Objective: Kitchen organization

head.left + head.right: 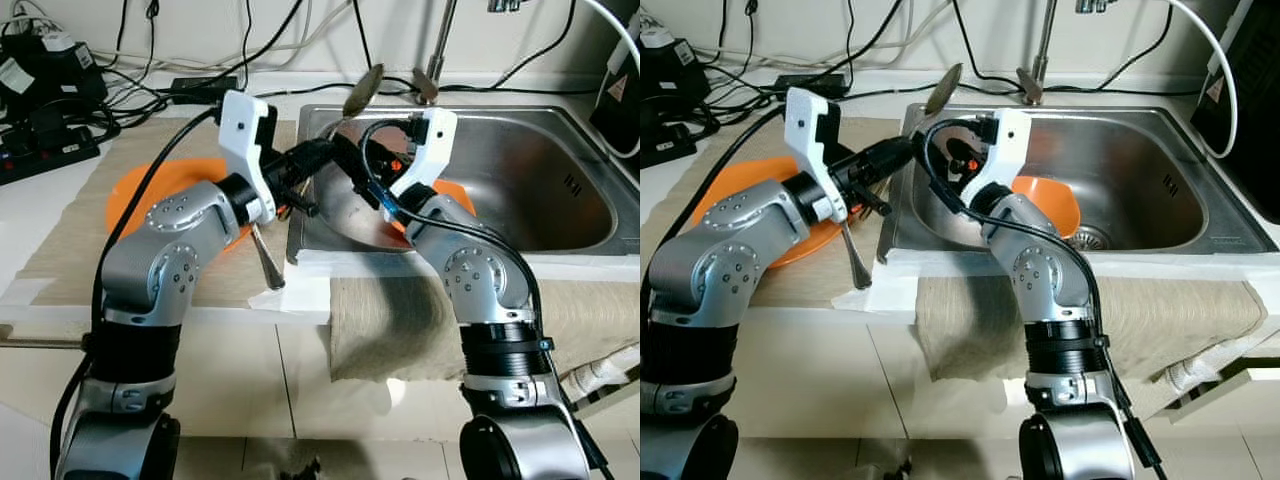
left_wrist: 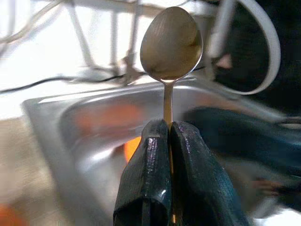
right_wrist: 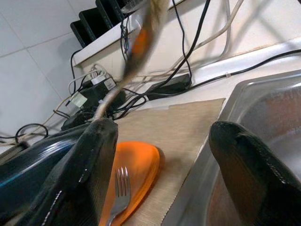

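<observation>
While our left gripper [image 1: 325,150] clamps the spoon [image 2: 170,52] by its handle above the near-left corner of the sink [image 1: 560,170], the bowl points toward one o'clock from the fingers, up and away toward the back wall. Its long axis rises at an angle across the fingers. Our right gripper [image 3: 164,155], fingers spread with nothing between them, sits just beside the left one, at its three o'clock. We judge the left arm alone carries the spoon. At nine o'clock, a fork [image 1: 852,250] rests against the orange plate [image 1: 725,195]; an orange bowl [image 1: 1055,205] lies in the sink.
</observation>
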Controlling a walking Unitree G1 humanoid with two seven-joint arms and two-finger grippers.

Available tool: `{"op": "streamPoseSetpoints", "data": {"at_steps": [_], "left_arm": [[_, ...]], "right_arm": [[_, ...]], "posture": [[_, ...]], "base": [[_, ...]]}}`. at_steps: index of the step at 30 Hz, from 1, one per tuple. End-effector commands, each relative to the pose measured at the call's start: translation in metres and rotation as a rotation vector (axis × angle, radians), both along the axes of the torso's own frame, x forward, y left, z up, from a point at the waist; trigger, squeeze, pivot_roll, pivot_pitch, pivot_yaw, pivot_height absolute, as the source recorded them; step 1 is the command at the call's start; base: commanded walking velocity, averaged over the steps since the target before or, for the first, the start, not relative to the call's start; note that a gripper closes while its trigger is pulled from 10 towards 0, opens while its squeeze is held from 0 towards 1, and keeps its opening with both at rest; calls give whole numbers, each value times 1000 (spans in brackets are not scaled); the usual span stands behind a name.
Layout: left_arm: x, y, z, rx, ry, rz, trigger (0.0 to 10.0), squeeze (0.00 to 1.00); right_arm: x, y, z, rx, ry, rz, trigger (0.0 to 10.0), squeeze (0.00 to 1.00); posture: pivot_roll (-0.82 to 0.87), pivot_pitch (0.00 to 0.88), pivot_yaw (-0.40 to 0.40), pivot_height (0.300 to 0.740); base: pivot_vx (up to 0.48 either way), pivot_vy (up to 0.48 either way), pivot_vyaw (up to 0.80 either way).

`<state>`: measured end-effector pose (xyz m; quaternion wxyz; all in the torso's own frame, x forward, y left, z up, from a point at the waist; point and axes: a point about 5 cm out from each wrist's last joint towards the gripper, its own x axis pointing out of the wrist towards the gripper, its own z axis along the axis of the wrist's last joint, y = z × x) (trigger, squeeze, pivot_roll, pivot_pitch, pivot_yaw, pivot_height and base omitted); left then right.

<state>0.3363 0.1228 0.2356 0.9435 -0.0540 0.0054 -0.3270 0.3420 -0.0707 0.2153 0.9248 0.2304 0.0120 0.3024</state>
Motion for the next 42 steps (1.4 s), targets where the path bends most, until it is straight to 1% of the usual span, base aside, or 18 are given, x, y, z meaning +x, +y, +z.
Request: {"op": "streamPoseSetpoints", "data": {"at_steps": [1,7,8,17,32,36,39,42], "left_arm": [[5,10,-1,14,-3,63,0,0],[8,14,-7,32,6,90,0,0],[8,13,-9,42,5,80,0,0],[3,6,-11,45,-4,26,0,0],[-16,-12,2,2,-66,-124,0,0],[-23,-18,6,-4,-82,-177,0,0],[-26,-21,5,0,-80,-197,0,0],[-25,-21,3,4,-75,-194,0,0]], "right_arm": [[-2,-2,2,-22,-26,-5,10000,0],[-4,-6,1,-36,-39,-20,10000,0],[-5,-6,2,-31,-43,-20,10000,0],[-3,-6,10,3,-52,-24,10000,0],[3,-4,13,9,-61,-31,10000,0],[4,-3,13,6,-67,-35,10000,0],[5,-1,15,11,-79,-35,10000,0],[5,-1,16,14,-83,-33,10000,0]], "posture": [[20,0,26,740],[16,0,29,740],[14,0,31,740],[18,0,28,740],[26,0,22,740],[29,0,23,740],[31,0,24,740],[32,0,24,740]], "base": [[0,0,0],[0,0,0],[0,0,0],[0,0,0],[0,0,0],[0,0,0],[0,0,0],[0,0,0]]}}
